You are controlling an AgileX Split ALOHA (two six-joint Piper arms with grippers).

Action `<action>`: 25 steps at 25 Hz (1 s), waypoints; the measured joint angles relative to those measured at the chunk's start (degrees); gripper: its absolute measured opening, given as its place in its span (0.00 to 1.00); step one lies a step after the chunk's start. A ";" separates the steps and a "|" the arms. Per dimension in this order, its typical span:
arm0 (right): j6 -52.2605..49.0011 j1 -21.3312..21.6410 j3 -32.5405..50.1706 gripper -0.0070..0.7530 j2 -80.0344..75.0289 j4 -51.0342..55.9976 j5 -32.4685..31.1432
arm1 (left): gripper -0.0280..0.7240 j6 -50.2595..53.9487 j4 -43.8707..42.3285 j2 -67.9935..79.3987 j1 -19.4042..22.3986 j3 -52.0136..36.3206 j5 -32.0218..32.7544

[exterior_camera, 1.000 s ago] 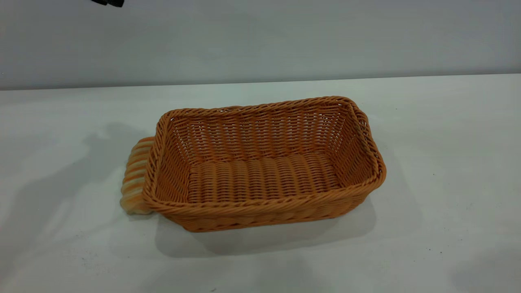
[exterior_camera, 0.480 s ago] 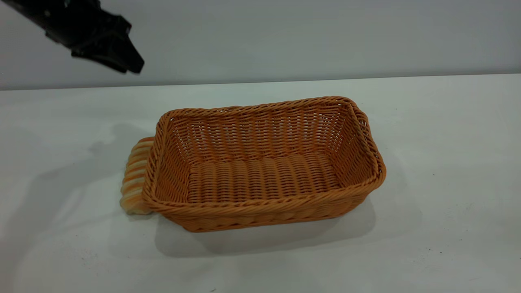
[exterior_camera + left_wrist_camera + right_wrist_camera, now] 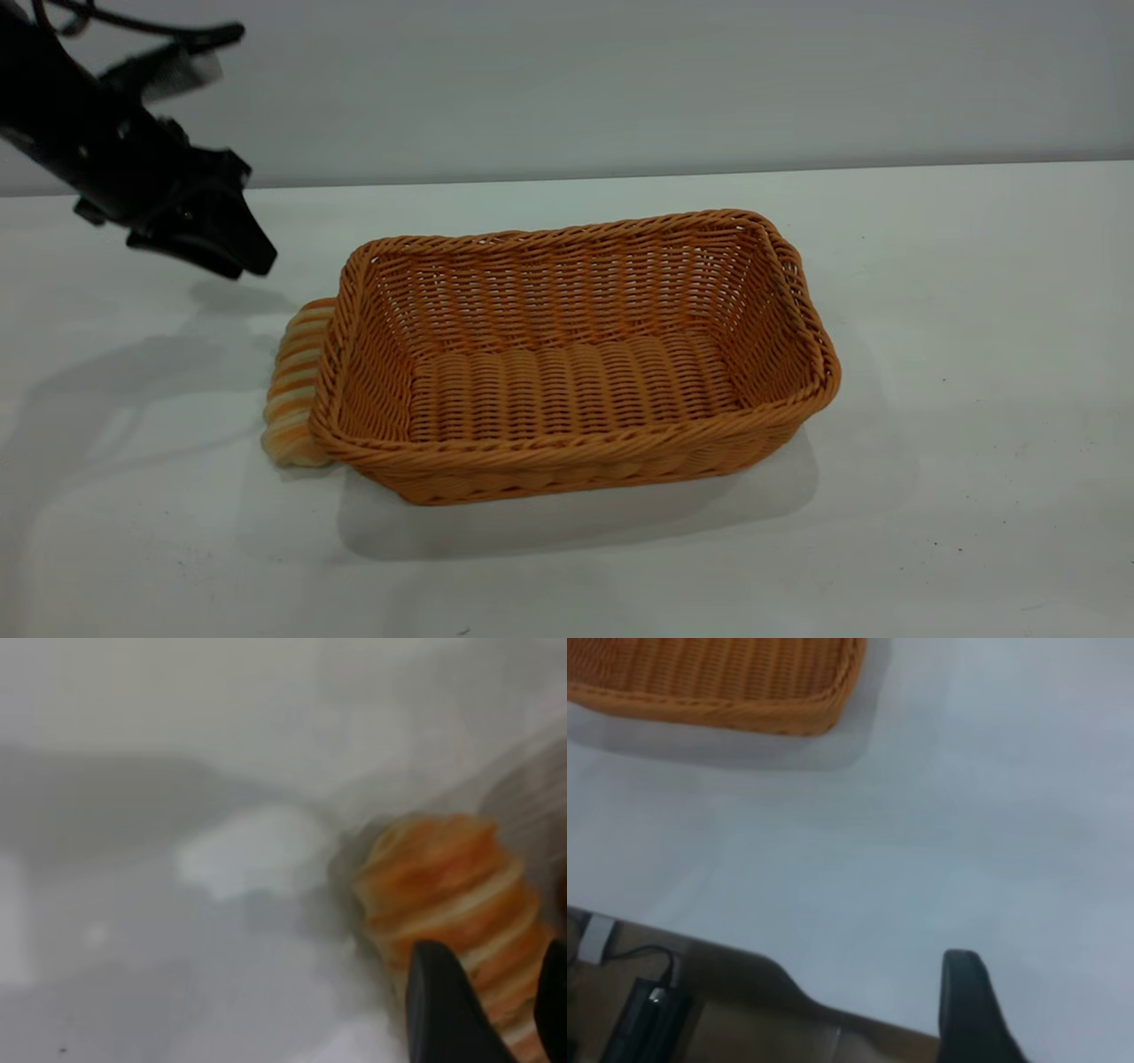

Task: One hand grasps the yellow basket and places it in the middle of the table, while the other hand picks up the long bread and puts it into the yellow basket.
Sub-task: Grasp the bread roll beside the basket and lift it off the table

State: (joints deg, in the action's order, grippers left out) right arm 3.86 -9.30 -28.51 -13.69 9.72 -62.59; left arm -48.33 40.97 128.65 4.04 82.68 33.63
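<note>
Sitting nearest to me, a little left of the middle of the exterior view, is the yellow basket [image 3: 576, 359], a big woven tub resting flat on the table [image 3: 974, 372] with its open mouth up and nothing inside. Its ribbed bottom and braided rim are plain to see, and its shadow falls on the white top in front of it.

Pressed against the basket's left short wall lies the long bread [image 3: 294, 390], partly tucked under the flared rim, its orange and cream ridges running crosswise. It lies on the table outside the basket.

Farther back, in the upper left of the frame, the left gripper [image 3: 244, 257] hangs above the table, slanting down toward the bread's far end but apart from it. In the left wrist view the bread [image 3: 461, 912] fills the lower right, with the two dark fingers [image 3: 447, 1010] set apart on either side of it, holding nothing.

The right gripper appears only in the right wrist view, as one dark finger [image 3: 970, 1010] near the table's edge, well away from the basket's corner [image 3: 744, 682]; I cannot tell how it stands.
</note>
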 joint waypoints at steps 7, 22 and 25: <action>-0.13 0.00 0.33 0.57 1.73 0.92 0.38 | 0.47 -5.01 6.42 4.94 0.00 0.09 -0.34; -0.68 0.00 1.06 0.57 2.89 1.03 -0.03 | 0.13 -11.65 13.88 9.55 0.04 0.63 -1.55; -0.84 0.00 1.06 0.54 5.53 0.91 -0.03 | 0.07 -11.76 13.88 9.55 0.04 0.63 -1.55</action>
State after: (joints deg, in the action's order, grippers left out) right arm 3.02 -9.30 -27.45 -8.15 10.62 -62.62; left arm -60.09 54.86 138.20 4.08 83.31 32.07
